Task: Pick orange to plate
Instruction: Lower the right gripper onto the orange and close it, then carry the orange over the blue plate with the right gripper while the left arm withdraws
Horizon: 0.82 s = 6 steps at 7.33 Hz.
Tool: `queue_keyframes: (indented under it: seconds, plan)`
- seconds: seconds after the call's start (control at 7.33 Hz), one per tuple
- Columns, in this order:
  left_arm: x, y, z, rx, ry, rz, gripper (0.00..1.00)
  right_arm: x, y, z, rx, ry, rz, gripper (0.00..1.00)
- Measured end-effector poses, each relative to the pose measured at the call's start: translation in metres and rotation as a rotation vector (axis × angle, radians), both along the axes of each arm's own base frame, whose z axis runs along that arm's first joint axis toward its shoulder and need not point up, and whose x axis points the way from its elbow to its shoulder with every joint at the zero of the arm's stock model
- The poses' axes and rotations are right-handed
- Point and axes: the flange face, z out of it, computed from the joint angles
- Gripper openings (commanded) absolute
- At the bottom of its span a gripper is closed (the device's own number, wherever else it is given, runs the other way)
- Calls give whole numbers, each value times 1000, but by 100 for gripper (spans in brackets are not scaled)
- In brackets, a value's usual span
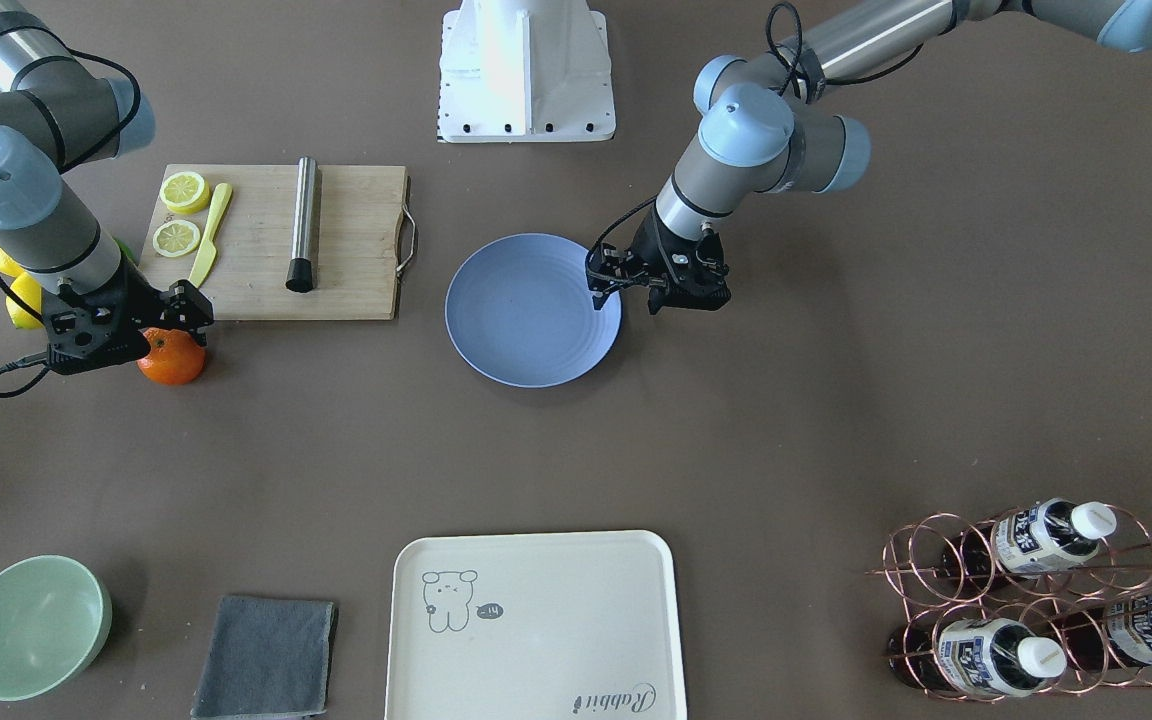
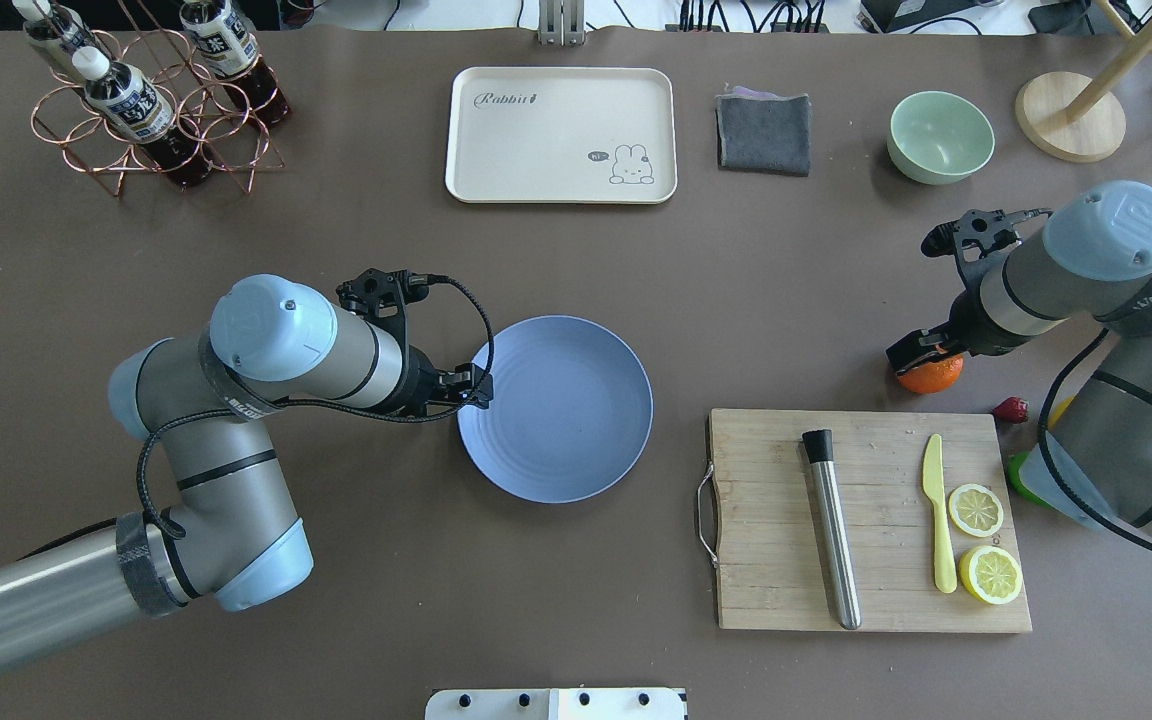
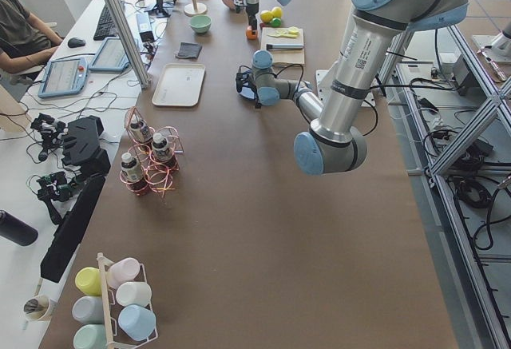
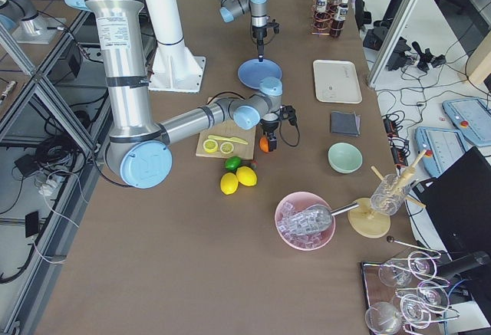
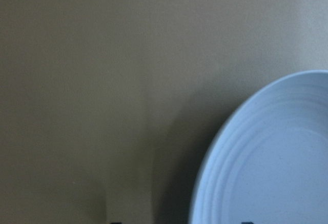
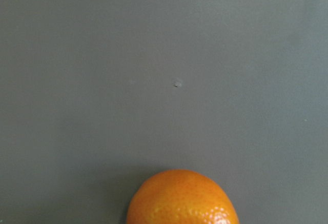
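Note:
The orange [image 1: 174, 360] rests on the brown table beside the cutting board's corner; it also fills the bottom edge of the right wrist view as the orange [image 6: 182, 199]. My right gripper [image 2: 924, 352] hangs directly over it, open, with nothing gripped. The periwinkle-blue plate [image 2: 566, 420] lies empty at the table's middle. My left gripper [image 2: 471, 385] hovers low at the plate's rim, open, and the left wrist view shows that rim [image 5: 220, 147]. Plate and orange are well apart, with open table between them.
A wooden cutting board [image 2: 766, 520] carries a steel muddler [image 2: 831, 530], a yellow knife [image 2: 939, 520] and two lemon slices [image 2: 976, 508]. Whole lemons [image 4: 245, 175] and a lime [image 4: 232, 163] lie near the right arm. Cream tray [image 2: 561, 135], grey cloth [image 2: 764, 133], green bowl [image 2: 940, 135], bottle rack [image 2: 151, 100] line the far edge.

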Motion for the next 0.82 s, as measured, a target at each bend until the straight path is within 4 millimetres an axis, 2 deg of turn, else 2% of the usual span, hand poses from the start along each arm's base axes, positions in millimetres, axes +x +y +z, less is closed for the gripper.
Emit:
queue_keyframes:
  seconds: [0.14,0.27,0.68,0.82]
  plan:
    - [0,0,0,1,-1,-2,83,-4,-2,1,-2,2,-3,53]
    - [0,0,0,2,-1,-5,83,-6,-2,1,-3,1,-4,1]
    - [-3,-1,-1,5,1,-11,83,0,-4,-9,-3,-17,-4,0]
    - [-14,-3,-2,10,8,-17,83,3,-6,-30,-2,-30,2,0]
